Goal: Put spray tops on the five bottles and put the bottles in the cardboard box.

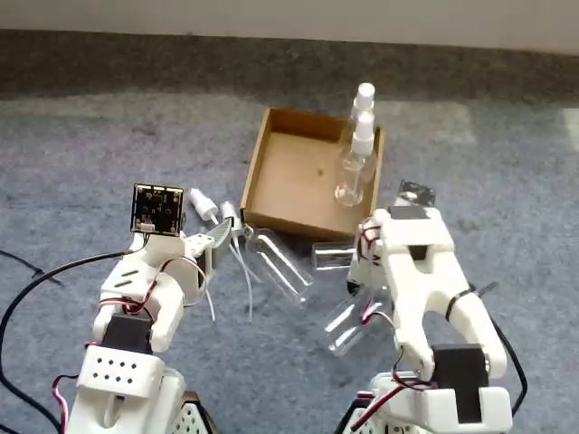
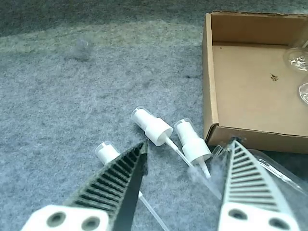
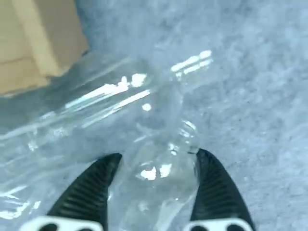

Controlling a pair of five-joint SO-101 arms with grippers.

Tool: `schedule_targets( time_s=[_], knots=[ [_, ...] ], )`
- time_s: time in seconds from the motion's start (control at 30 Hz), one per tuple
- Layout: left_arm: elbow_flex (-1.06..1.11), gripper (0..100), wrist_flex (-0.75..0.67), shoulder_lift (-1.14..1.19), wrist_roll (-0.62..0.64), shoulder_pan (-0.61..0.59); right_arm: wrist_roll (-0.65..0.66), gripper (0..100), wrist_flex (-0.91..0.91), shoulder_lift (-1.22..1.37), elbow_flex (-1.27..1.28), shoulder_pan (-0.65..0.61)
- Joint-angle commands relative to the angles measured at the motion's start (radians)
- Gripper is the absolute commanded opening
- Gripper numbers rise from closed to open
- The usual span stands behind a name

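Observation:
My left gripper (image 2: pixel 188 144) is open just above the carpet, with one white spray top (image 2: pixel 192 141) between its fingers and another (image 2: pixel 151 126) beside it. A third spray top (image 2: pixel 107 152) lies by the dark finger. In the high view this gripper (image 1: pixel 222 237) sits near the box's front left corner. My right gripper (image 3: pixel 159 159) is open and straddles a clear capless bottle (image 3: pixel 156 173); a second clear bottle (image 3: pixel 96 110) lies across beyond it. The cardboard box (image 1: pixel 289 172) holds two bottles with spray tops (image 1: pixel 357 154) along its right wall.
Clear bottles (image 1: pixel 330 256) (image 1: pixel 348 321) lie on the grey carpet in front of the box (image 1: pixel 280 262), and beside the right arm. A black cable (image 1: pixel 36 280) runs along the left. Bare carpet extends to the left of the box.

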Motion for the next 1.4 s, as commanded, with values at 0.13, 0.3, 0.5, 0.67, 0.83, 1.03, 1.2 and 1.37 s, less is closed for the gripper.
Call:
schedule_targets(
  time_s=[0.13, 0.3, 0.5, 0.67, 0.83, 1.03, 1.2, 1.37],
  knots=[
    [-0.004, 25, -0.02, -0.016, -0.003, 0.012, 0.238, 0.5, -0.005, -0.091, -0.013, 0.328],
    [-0.004, 25, -0.018, -0.013, -0.002, 0.016, 0.379, 0.5, -0.033, -0.091, -0.058, 0.509],
    [-0.004, 25, -0.018, -0.012, 0.0, 0.016, 0.583, 0.5, -0.213, -0.091, -0.12, 0.631],
    [-0.004, 25, -0.018, -0.012, 0.0, 0.016, 0.713, 0.7, -0.246, -0.088, -0.213, 0.615],
    [-0.004, 25, -0.017, -0.012, 0.0, 0.016, 0.89, 0.8, -0.242, 0.028, -0.331, 0.553],
    [-0.004, 25, -0.015, -0.012, 0.0, 0.016, 0.965, 0.9, -0.24, 0.249, -0.533, 0.561],
    [-0.004, 25, -0.017, -0.012, 0.0, 0.016, 0.945, 1.0, -0.246, 0.269, -0.591, 0.567],
    [-0.004, 25, -0.015, -0.013, 0.0, 0.016, 0.973, 5.6, -0.237, 0.271, -0.587, 0.53]
  ],
)
